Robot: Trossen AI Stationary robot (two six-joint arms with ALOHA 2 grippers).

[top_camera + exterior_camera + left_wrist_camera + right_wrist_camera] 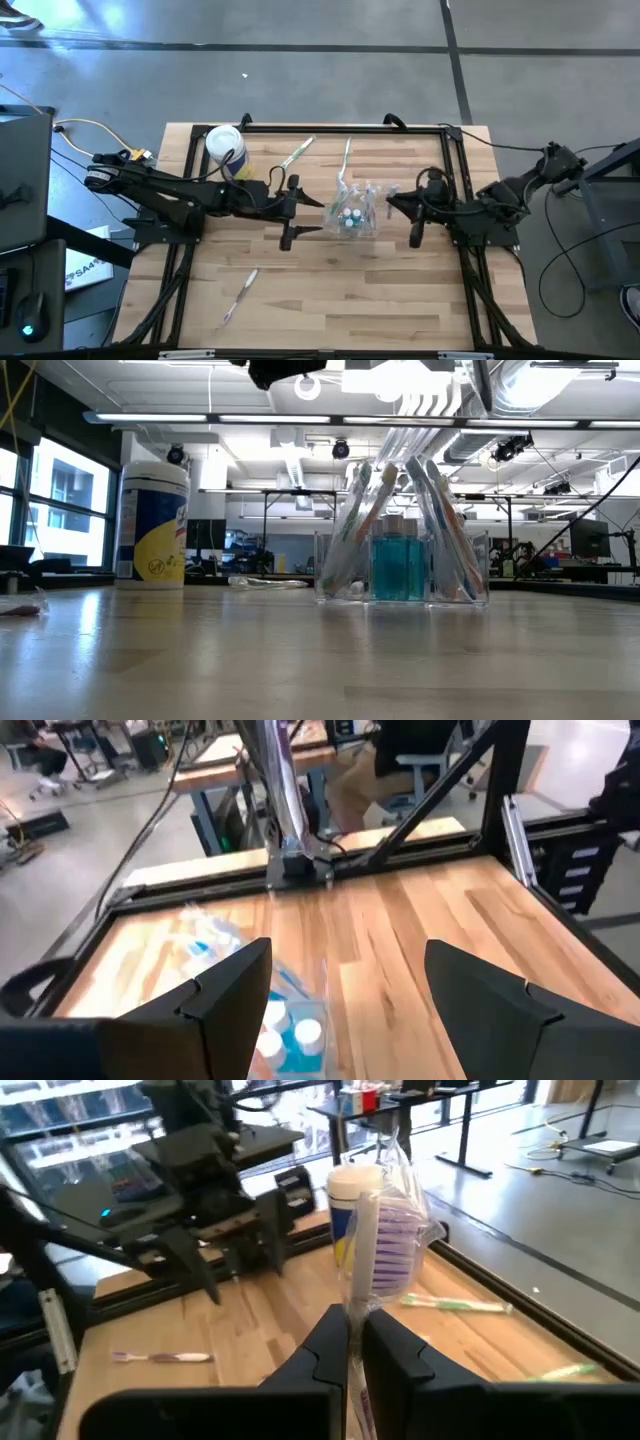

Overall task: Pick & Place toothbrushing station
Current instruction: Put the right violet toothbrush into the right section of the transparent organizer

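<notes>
Centrally, toothbrushing station (pixel 352 212) sits between spread left gripper (pixel 291 212) and right gripper (pixel 405 214).

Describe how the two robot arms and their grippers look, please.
Both arms are dark, nearly black, built of jointed segments with black cables looped along them. The left gripper has two broad, flat, wedge-shaped black fingers. The right gripper has matching black fingers. No markings are readable.

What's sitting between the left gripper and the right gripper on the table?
In the high view, the clear toothbrushing station with its blue bottles stands between the left gripper and the right gripper, which holds a wrapped toothbrush.
</notes>
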